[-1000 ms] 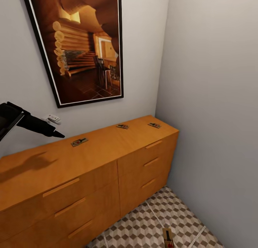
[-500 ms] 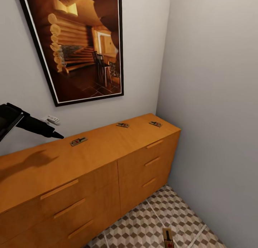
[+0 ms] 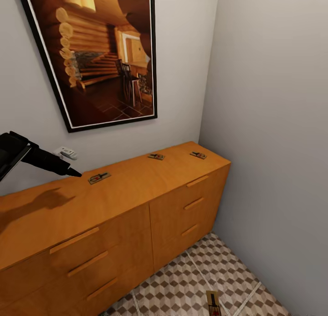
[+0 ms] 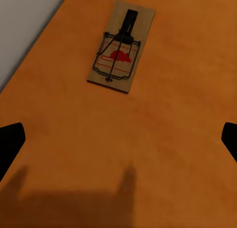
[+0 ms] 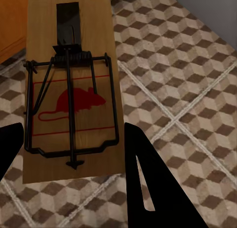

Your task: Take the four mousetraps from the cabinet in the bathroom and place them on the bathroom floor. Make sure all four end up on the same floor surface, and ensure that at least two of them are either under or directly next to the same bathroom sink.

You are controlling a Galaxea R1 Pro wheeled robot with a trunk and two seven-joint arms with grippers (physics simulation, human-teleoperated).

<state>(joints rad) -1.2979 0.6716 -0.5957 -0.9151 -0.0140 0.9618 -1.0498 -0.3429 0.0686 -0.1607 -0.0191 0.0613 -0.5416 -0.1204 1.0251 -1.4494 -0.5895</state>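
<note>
Three mousetraps are seen lying flat on the cabinet [image 3: 136, 193] top, well apart: the nearest mousetrap [image 3: 99, 178] just ahead of the left gripper [image 3: 73, 172], a middle mousetrap [image 3: 156, 157] and a far mousetrap [image 3: 198, 155] close to the corner by the side wall. A fourth mousetrap [image 5: 74, 90] is viewed by the right wrist camera over the bathroom floor [image 3: 191, 284], between the dark fingers [image 5: 148, 188] of the right gripper [image 5: 69, 159]; whether it is gripped or merely lies on the tiles cannot be told.

The step in hand is judged to be the reach for the nearest mousetrap. In the left wrist view the fingers are spread wide and nothing is held, with that trap beyond their tips. The next move would call for the left arm to be advanced and lowered until the wooden base sits between the fingers, which would then be closed across its narrow sides.

All six drawer fronts are seen shut, so their contents cannot be told
</note>
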